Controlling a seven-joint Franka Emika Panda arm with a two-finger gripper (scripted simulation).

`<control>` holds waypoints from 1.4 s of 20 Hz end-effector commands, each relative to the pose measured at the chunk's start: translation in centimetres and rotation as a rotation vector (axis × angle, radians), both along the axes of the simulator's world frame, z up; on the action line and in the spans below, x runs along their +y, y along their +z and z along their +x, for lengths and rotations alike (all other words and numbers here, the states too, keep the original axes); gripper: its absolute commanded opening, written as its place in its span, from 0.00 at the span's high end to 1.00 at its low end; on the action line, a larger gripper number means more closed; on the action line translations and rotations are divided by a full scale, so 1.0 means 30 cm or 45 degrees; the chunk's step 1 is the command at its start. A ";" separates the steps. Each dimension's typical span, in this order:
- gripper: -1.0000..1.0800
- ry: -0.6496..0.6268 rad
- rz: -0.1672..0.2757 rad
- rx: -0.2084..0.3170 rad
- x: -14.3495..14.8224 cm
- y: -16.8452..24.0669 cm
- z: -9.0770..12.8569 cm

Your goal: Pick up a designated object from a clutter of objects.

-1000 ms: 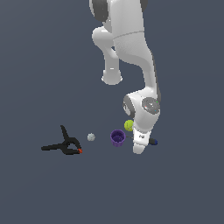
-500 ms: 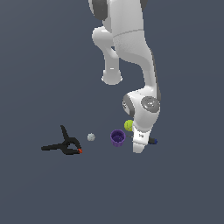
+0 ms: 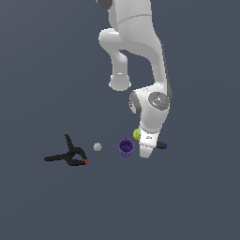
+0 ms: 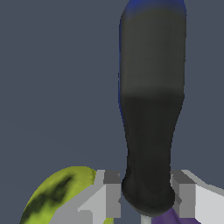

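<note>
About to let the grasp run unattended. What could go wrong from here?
The gripper straddles only the shaft end of the screwdriver's handle, so the tool may swing or slip out on lifting. The tennis ball and purple cup sit close beside the fingers and could get knocked.

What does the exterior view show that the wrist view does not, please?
Only the exterior view shows the black clamp, the grey ball and the arm above them. Only the wrist view shows the claw with a finger on each side of the handle. Both show the screwdriver, the tennis ball and the purple cup.
</note>
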State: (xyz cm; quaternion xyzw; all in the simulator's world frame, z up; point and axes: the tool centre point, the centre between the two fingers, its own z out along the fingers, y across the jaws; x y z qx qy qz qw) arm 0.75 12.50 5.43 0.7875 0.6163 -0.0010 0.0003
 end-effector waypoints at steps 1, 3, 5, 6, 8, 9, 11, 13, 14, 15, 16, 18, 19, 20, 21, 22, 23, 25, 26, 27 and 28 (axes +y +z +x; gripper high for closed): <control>1.00 0.000 -0.001 -0.002 -0.021 0.053 -0.018; 1.00 0.000 -0.002 -0.002 -0.040 0.100 -0.036; 1.00 0.000 -0.002 -0.002 -0.061 0.152 -0.055; 1.00 0.001 -0.002 -0.002 -0.071 0.178 -0.065; 1.00 0.001 -0.002 -0.002 -0.092 0.230 -0.084; 1.00 0.001 -0.002 -0.002 -0.103 0.256 -0.094; 1.00 0.001 -0.002 -0.002 -0.123 0.308 -0.113; 1.00 0.001 -0.001 -0.002 -0.143 0.361 -0.132; 1.00 0.001 -0.001 -0.002 -0.153 0.387 -0.141; 1.00 0.001 0.000 -0.002 -0.164 0.414 -0.151; 1.00 0.001 0.000 -0.002 -0.174 0.441 -0.161; 1.00 0.001 0.001 -0.002 -0.194 0.495 -0.180; 1.00 0.002 0.002 -0.002 -0.205 0.523 -0.190; 1.00 0.002 0.003 -0.002 -0.215 0.551 -0.200; 1.00 0.002 0.004 -0.002 -0.226 0.580 -0.210; 1.00 0.002 0.004 -0.002 -0.237 0.609 -0.220; 1.00 0.002 0.005 -0.002 -0.248 0.639 -0.231; 1.00 0.002 0.006 -0.002 -0.272 0.701 -0.252; 1.00 0.002 0.007 -0.002 -0.284 0.733 -0.263; 1.00 0.002 0.008 -0.002 -0.297 0.766 -0.274; 1.00 0.002 0.008 -0.002 -0.309 0.797 -0.285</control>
